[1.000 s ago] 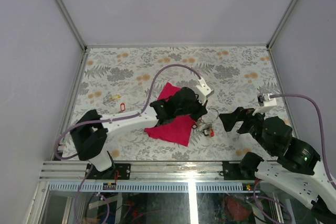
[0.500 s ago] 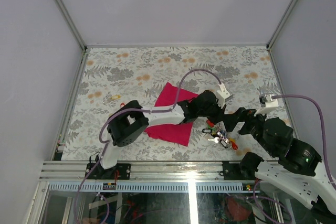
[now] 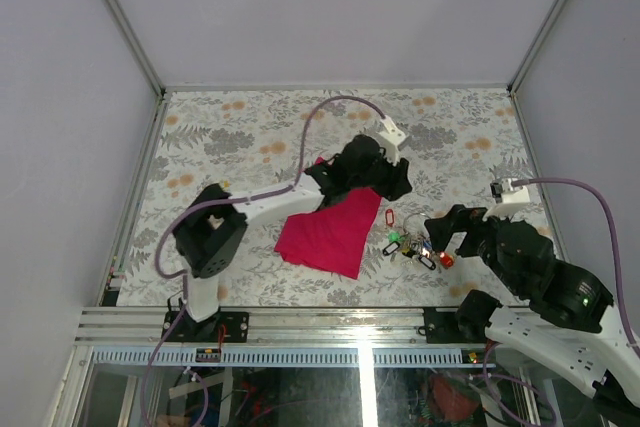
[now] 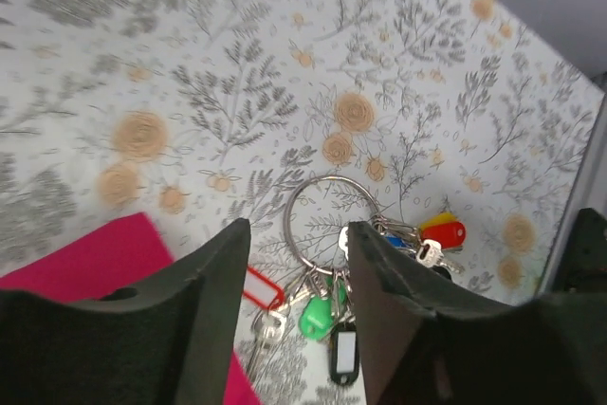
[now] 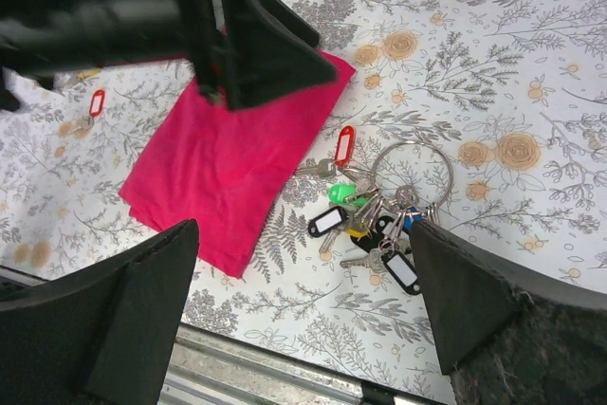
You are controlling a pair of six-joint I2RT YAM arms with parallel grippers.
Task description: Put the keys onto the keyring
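Observation:
The keyring [image 3: 410, 245], a silver ring with a bunch of keys and green, black, red and blue tags, lies on the floral table just right of the magenta cloth [image 3: 335, 232]. My left gripper [image 3: 390, 185] hovers beyond it, open and empty. In the left wrist view the keyring [image 4: 318, 318] lies below the spread left gripper [image 4: 299, 227]. My right gripper [image 3: 452, 232] is open and empty, just right of the bunch. In its view the keyring [image 5: 375, 211] lies between the wide right gripper [image 5: 303, 223]. A red-headed key [image 5: 97, 101] and a brass key [image 5: 83, 73] lie far left.
The magenta cloth [image 5: 228, 149] lies flat left of the keyring and also shows in the left wrist view [image 4: 85, 258]. A metal rail [image 5: 285, 367] runs along the table's near edge. The left arm [image 3: 260, 209] and its cable stretch over the table's left half.
My left gripper swung right over the keyring, then drew back toward the far side. The keyring has shifted right, away from the cloth. The right gripper stayed almost still.

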